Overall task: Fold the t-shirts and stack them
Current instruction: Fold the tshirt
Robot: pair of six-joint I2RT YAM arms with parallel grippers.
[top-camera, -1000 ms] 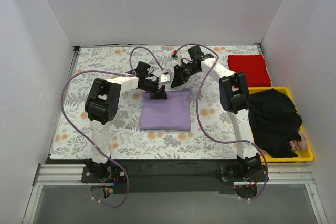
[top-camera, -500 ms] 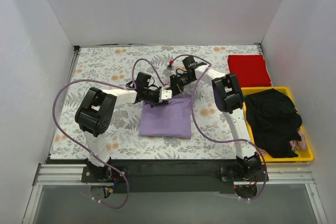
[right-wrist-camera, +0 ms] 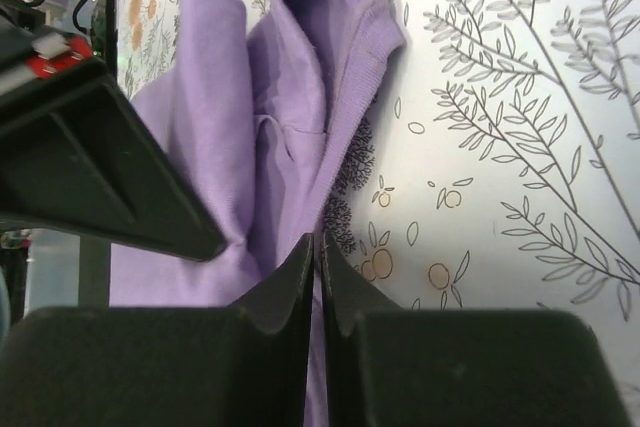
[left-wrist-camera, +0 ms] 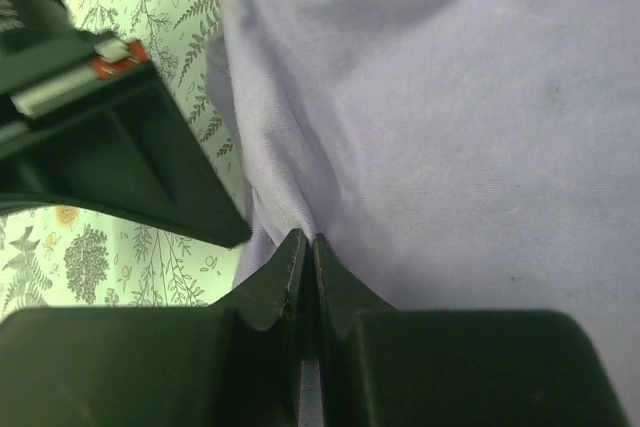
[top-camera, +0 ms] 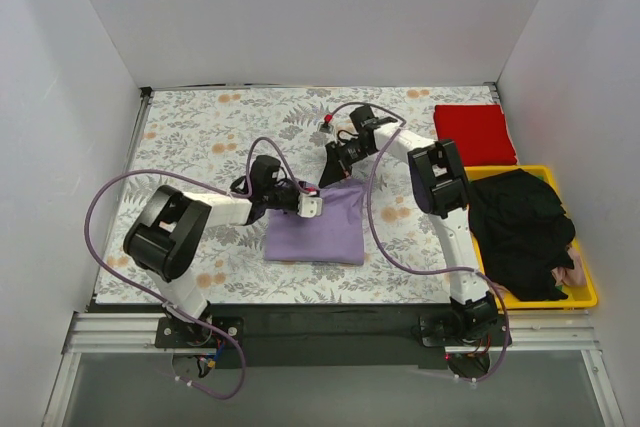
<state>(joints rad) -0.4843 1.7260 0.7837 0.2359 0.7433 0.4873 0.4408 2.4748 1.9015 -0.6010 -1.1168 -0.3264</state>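
The lavender-purple t-shirt [top-camera: 320, 229] lies folded on the floral cloth in the middle of the top view. My left gripper [top-camera: 308, 202] is shut on the middle of its far edge; in the left wrist view the shirt [left-wrist-camera: 450, 117] is pinched between the closed fingertips [left-wrist-camera: 305, 242]. My right gripper [top-camera: 331, 173] is shut on the shirt's far edge; in the right wrist view the shirt [right-wrist-camera: 290, 117] bunches up at its closed tips [right-wrist-camera: 315, 242]. The bright red t-shirt [top-camera: 474, 133] lies folded flat at the far right.
A yellow plastic tray [top-camera: 588, 292] at the right holds a heap of dark clothes [top-camera: 520, 232]. The grey-and-orange floral cloth [top-camera: 190, 137] covers the table. White walls enclose the left, far and right sides.
Both grippers have moved nearer with the shirt's far edge, drawing it forward. The left arm has swung down and left. The shirt is still about as long front to back.
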